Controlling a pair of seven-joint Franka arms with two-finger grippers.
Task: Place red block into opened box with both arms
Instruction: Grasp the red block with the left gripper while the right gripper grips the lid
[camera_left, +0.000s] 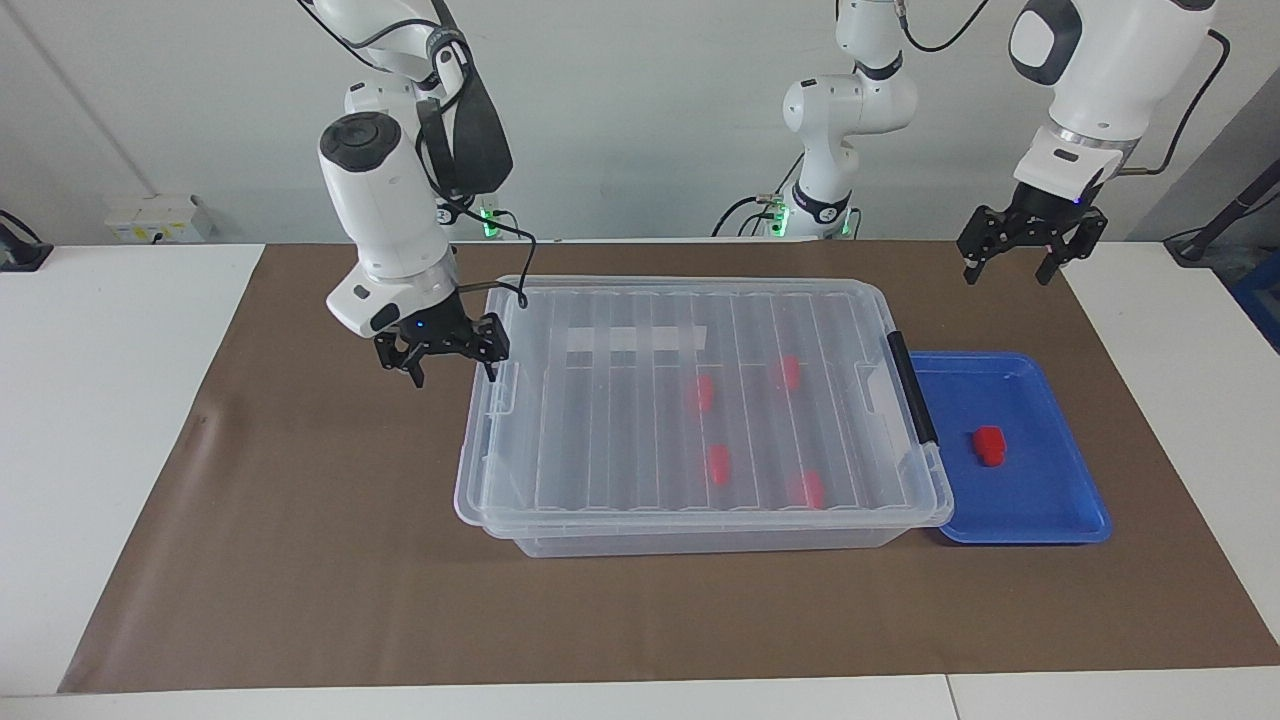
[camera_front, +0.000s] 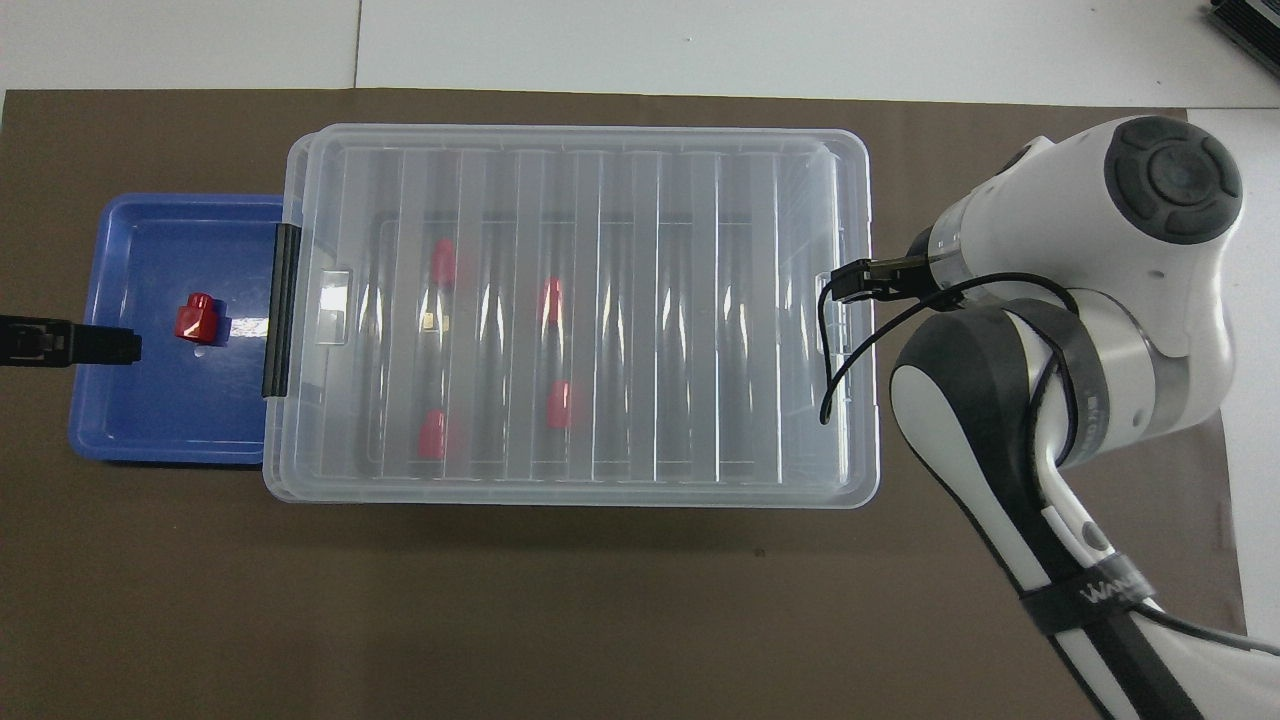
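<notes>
Jaws on the right gripper (camera_left: 451, 376) stood wide apart and held nothing. It hung low over the brown mat (camera_left: 300, 480), just beside the box (camera_left: 700, 410) at the right arm's end, close to the small clip on that end of the lid. I could not tell if it touched the box. In the overhead view the big white right arm (camera_front: 1080, 330) covered part of this gripper.

Jaws on the left gripper (camera_left: 1008, 272) were wide apart too, and empty. It hung up in the air over the mat at the left arm's end of the table. In the overhead view its dark tip (camera_front: 70, 345) showed over the edge of the blue tray (camera_left: 1060, 500).

The red block (camera_left: 989, 445) lay alone in the blue tray, well apart from both grippers. The tray sat just beside the box, next to the black handle (camera_left: 912, 388).

The box was big and see-through, and its ribbed lid (camera_left: 640, 440) was on top, closed. Four more red blocks (camera_left: 717, 464) showed through the lid, lying on the bottom of the box. A white strip (camera_left: 636, 340) showed through it too.

The brown mat covered most of the white table (camera_left: 110, 400). A plain pale wall (camera_left: 640, 120) stood past the arms' bases, with small green lights (camera_left: 488, 217) glowing low down.
</notes>
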